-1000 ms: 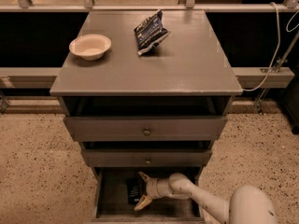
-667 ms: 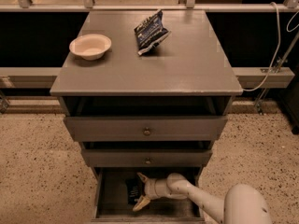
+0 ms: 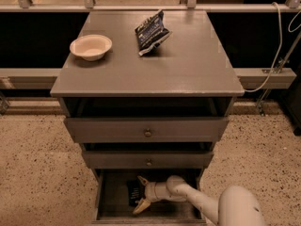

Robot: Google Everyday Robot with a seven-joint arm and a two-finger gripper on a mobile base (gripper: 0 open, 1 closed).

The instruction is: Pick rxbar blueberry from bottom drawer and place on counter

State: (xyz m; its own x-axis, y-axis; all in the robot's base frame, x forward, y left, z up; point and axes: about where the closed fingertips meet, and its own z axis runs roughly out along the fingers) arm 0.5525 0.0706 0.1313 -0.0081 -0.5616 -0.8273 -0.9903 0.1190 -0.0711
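Observation:
The bottom drawer (image 3: 109, 202) is pulled open at the foot of the cabinet. The rxbar blueberry (image 3: 133, 192), a small dark bar, lies flat on its grey floor, left of centre. My gripper (image 3: 140, 193) reaches into the drawer from the right on a white arm. Its two pale fingers (image 3: 141, 180) are spread open, one behind the bar and one in front of it, with the bar's right end between them. The counter (image 3: 188, 65) is the grey cabinet top above.
A pale bowl (image 3: 91, 46) stands on the counter's left side. A crinkled dark blue chip bag (image 3: 151, 33) lies at the back middle. Two shallower knobbed drawers (image 3: 147, 132) sit partly open above the bottom one. Speckled floor surrounds the cabinet.
The arm has shifted slightly to the left, bringing the open fingers a little further around the bar. The bar has not moved.

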